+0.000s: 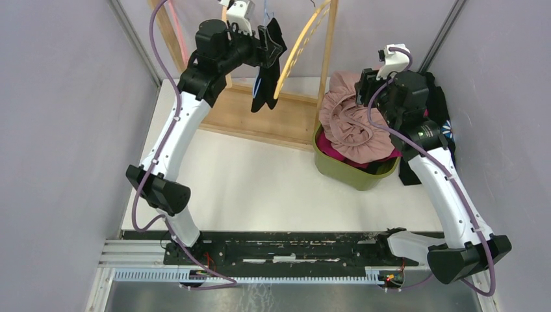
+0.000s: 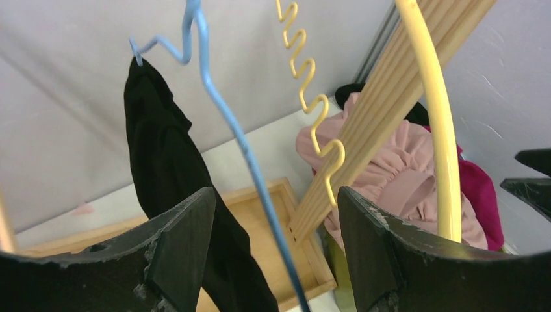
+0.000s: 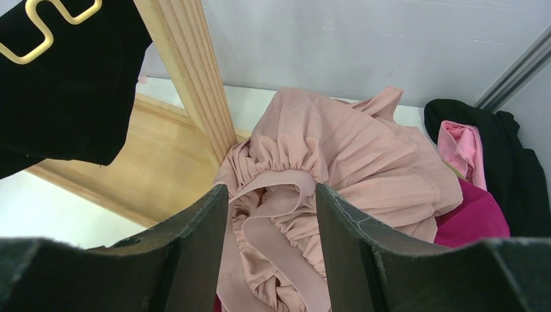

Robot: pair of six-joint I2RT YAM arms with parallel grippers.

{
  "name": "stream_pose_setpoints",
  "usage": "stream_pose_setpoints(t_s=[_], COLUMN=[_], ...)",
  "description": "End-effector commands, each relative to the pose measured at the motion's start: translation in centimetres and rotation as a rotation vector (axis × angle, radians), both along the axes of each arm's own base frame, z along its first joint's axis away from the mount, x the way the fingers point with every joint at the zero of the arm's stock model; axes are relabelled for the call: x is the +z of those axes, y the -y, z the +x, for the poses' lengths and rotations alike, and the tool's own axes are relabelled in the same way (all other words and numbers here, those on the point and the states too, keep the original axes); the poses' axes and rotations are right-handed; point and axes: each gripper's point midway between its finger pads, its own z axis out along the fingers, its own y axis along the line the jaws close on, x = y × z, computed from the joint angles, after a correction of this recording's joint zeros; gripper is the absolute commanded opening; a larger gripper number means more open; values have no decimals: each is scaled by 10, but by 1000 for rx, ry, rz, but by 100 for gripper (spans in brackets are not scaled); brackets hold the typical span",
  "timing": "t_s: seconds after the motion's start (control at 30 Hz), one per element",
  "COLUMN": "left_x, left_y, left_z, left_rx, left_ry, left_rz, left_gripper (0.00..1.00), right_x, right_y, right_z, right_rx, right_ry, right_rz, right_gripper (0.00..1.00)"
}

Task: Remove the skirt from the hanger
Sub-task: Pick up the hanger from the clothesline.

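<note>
Left wrist: skirt [image 2: 162, 169], lengthwise vertical, downward

On the white surface [image 1: 260, 188] I see a wooden rack [image 1: 260, 120] at the back, left of centre; just right, a green bin [image 1: 344, 170] heaped with pink cloth [image 1: 354, 123] and magenta cloth [image 1: 383, 157], and dark clothes [image 3: 520, 175] beside it.

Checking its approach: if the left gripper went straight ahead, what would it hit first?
Likely the blue hanger wire, running through the open left gripper; the black skirt hangs just beside it. Depth unclear.
</note>
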Motion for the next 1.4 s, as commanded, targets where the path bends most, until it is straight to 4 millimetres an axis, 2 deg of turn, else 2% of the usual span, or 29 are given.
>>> stream_pose_setpoints(t_s=[0.0, 0.1, 0.17, 0.23, 0.27, 0.33, 0.37, 0.47, 0.53, 0.7, 0.87, 1.1, 1.2, 1.37], left_x=[42, 33, 24, 11, 9, -4, -8, -12, -7, 35, 77, 118, 122, 103], left_y=[-3, -2, -9, -15, -18, -23, -23, -19, -17, -21, -35, -40, -34, -25], left_z=[7, 16, 24, 32, 35, 42, 44, 48, 47, 34, 9, -20, -18, -2], left_rx=[88, 131, 185, 230, 249, 279, 282, 265, 249, 246, 261, 233, 205, 189], left_ry=[147, 143, 130, 103, 102, 79, 75, 84, 104, 207, 292, 391, 394, 326], left_rz=[37, 75, 111, 157, 177, 221, 234, 250, 249, 201, 145, 72, 71, 118], left_gripper=[75, 73, 66, 49, 38, 6, 3, 3, 3, 3, 3, 3, 3, 3], right_x=[27, 26, 25, 26, 27, 28, 28, 29, 25, 13, -2, -25, -26, -25], right_y=[2, 4, 5, 5, 6, 7, 7, 7, 7, 7, 1, -5, -4, 2], right_z=[-5, -6, -6, -8, -9, -11, -11, -12, -13, -10, -5, -4, -6, -10], right_rx=[4, -4, -7, -6, -9, -10, -10, -10, -11, -15, 9, 29, 28, 5], right_ry=[92, 92, 92, 95, 98, 103, 103, 102, 87, 60, 24, -24, -28, -18], right_rz=[12, 6, -1, -2, -2, 2, 3, 8, 4, -9, -7, 8, 4, -6], right_gripper=[57, 57, 57, 57, 57, 57, 56, 52, 49, 44, 27, 26, 25, 25])
